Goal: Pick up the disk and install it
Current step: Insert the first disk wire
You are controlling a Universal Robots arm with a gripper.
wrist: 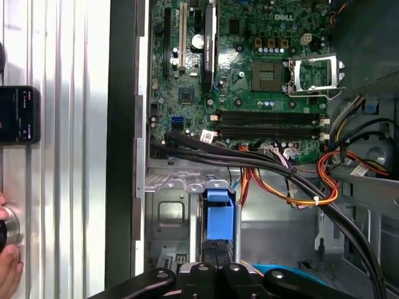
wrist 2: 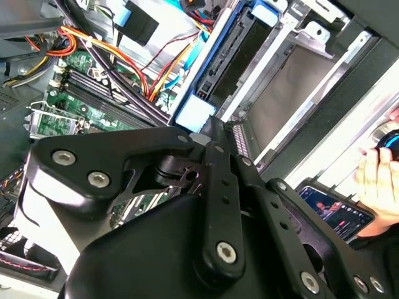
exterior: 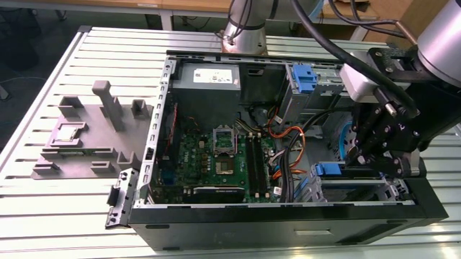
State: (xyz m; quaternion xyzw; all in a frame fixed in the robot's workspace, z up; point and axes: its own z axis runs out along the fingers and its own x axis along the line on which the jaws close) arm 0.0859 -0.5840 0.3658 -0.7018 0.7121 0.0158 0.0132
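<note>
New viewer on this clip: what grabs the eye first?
An open computer case dominates the slatted table, its green motherboard exposed. At the exterior view's right, the black gripper sits low over the drive cage, right by the disk with its bright blue carrier.

Arm: one [exterior: 245,27]
Gripper: one [wrist: 217,271]
Case: one, lying open [exterior: 288,229]
Motherboard: one [wrist: 249,62]
CPU socket: one [wrist: 273,73]
Power supply: one, grey box [exterior: 209,81]
Disk: one, in a blue carrier [wrist 2: 234,53]
Blue bracket: one, no drive in it [exterior: 303,78]
Phone: one [wrist: 19,115]
Hand: one, a person's [wrist 2: 377,174]
Grey fixture: one [exterior: 86,140]
Table: one, slatted [exterior: 58,216]
</note>
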